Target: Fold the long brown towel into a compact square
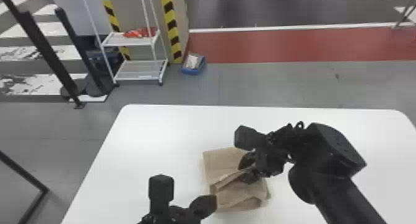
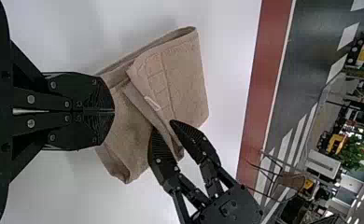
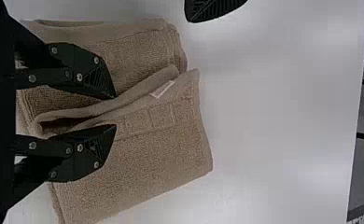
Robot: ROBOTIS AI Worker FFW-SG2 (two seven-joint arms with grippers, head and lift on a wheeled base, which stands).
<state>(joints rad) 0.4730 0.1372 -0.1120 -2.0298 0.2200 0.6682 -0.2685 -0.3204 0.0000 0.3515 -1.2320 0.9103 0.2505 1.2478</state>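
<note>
Here's the brown towel [image 1: 221, 161], folded into layers and lying on the white tabletop [image 1: 148, 136]! Over the towel, the right claw [image 1: 246, 170] is parted, one finger on each side of a raised fold, no clench on it. And at the towel's near left edge, the left claw [image 1: 214, 202] is closed, tips pressed together, nothing seen between them; whether it touches the cloth, can't tell! Small pale label [image 3: 162, 89] along the towel's raised fold.
</note>
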